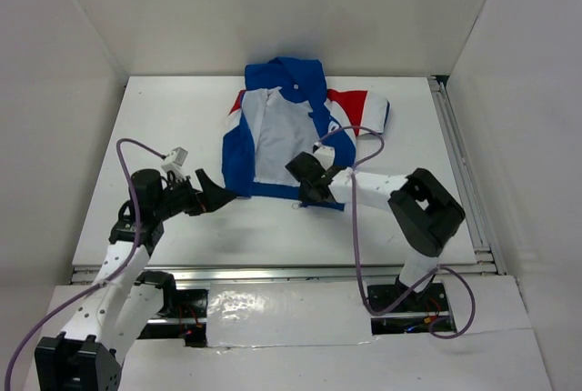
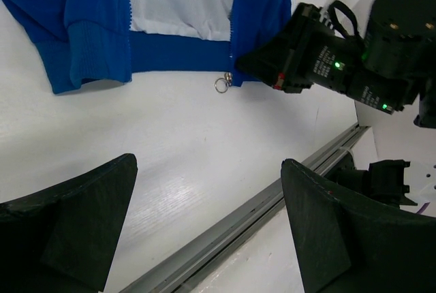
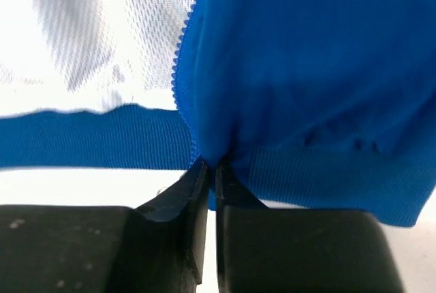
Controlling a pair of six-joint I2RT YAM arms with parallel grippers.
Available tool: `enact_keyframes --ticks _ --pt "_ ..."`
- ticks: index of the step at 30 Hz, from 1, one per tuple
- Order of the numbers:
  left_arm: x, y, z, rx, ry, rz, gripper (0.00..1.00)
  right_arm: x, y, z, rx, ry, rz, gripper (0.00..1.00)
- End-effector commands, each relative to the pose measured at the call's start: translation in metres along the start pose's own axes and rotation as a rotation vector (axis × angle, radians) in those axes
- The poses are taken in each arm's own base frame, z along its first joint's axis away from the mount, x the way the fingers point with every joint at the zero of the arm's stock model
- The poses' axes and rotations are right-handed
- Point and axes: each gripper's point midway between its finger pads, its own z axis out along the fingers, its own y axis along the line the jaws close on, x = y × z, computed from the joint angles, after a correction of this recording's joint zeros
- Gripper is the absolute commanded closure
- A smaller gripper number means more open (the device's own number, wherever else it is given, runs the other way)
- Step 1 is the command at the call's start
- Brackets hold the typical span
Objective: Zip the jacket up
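Here, the small royal-blue hooded fabric jacket (image 1: 238, 156) with red-and-white shoulder panels lies spread open on the white, faintly glossy table (image 1: 173, 109). Its pale grey-white mesh lining faces up, and the whole garment sits just beyond the tips of the left pincer. The right pincer (image 3: 210, 170) is clamped on the blue ribbed hem at the foot of the zipper teeth, its jaws pressed together with fabric pinched between them. A small metal ring pull (image 2: 223, 84) rests on the table just beside its tips. The left pincer (image 2: 204, 228) is spread wide and grips nothing. Its black fingers (image 2: 75, 218) hang over bare table close to the hem's other corner, and the wrist view shows a strip of white surface between them and the cloth. Plain white wall panels (image 1: 300, 9) close the table in at the back and on both sides. A grey aluminium rail (image 1: 459, 164) runs along the table's edge outward of the right pincer, and another lies behind both pincers along the near edge. A purple-grey cable (image 1: 354, 227) loops back from each arm.
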Motion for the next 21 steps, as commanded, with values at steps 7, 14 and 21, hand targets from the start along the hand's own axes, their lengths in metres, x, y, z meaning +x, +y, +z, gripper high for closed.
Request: enact_keyframes --ticks 7,14,21 --pt "-0.007 -0.016 0.010 0.066 0.043 0.068 0.01 -0.036 0.027 -0.079 -0.446 -0.272 -0.239 1.00" --pt "0.000 -0.014 0.035 0.000 0.143 0.059 0.01 -0.043 0.030 -0.131 -0.715 -0.340 -0.359 1.00" --pt "0.006 -0.010 0.055 -0.062 0.184 0.074 0.01 -0.035 -0.001 -0.102 -0.598 -0.226 -0.288 0.99"
